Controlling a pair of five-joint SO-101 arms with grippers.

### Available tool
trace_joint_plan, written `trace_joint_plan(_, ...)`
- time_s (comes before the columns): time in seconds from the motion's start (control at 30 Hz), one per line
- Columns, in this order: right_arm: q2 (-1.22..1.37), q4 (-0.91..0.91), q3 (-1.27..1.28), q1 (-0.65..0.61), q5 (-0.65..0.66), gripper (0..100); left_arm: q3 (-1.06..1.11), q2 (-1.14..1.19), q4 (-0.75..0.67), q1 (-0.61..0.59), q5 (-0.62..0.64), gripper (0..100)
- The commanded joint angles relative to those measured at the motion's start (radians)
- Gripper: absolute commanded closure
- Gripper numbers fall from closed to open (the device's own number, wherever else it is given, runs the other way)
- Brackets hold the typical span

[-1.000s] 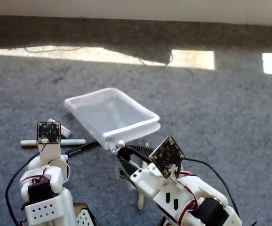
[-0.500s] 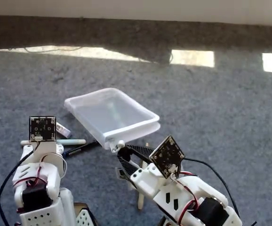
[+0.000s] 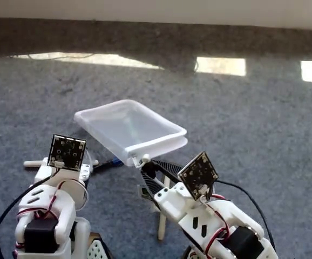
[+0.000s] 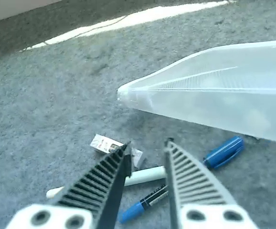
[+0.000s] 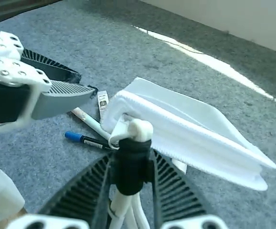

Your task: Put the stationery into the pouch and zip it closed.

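A translucent white pouch (image 3: 129,128) lies open-mouthed on the grey carpet. My right gripper (image 5: 131,143) is shut on a white tab at the pouch's (image 5: 190,131) near corner, holding that edge up. My left gripper (image 4: 148,143) hangs open just above the loose stationery to the pouch's (image 4: 214,95) left. Below it lie a small white labelled piece (image 4: 107,144), a white pen (image 4: 145,175) and a blue-and-black marker (image 4: 224,151). The marker (image 3: 110,163) peeks out between the arms in the high view.
A pale wooden stick (image 3: 161,222) lies on the carpet under the right arm. Bright sun patches (image 3: 221,66) cross the floor at the back. Open carpet stretches right of and behind the pouch.
The left arm has swung right, toward the pouch, over the pens. The right gripper has shifted the pouch's held corner slightly right.
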Motion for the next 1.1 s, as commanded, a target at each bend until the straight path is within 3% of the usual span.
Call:
trace_joint_plan(0.0,0.004,-0.031,-0.016,0.013,0.003,99.3,-0.058,0.010,0.000,0.027,0.095,75)
trace_joint_plan(0.23,0.004,-0.059,-0.010,0.016,0.003,99.3,-0.148,0.010,0.029,0.031,0.101,70)
trace_joint_plan(0.4,0.004,-0.061,-0.001,0.016,0.003,99.3,-0.228,0.010,0.132,0.145,0.103,64)
trace_joint_plan(0.57,0.004,-0.061,-0.001,0.018,0.003,99.3,-0.228,0.010,0.133,0.196,0.161,61)
trace_joint_plan(0.83,0.004,-0.061,-0.001,0.018,0.003,99.3,-0.225,0.010,0.135,0.280,0.164,61)
trace_joint_plan(1.07,0.004,-0.061,-0.001,0.018,0.003,99.3,-0.191,0.010,0.133,0.283,0.166,61)
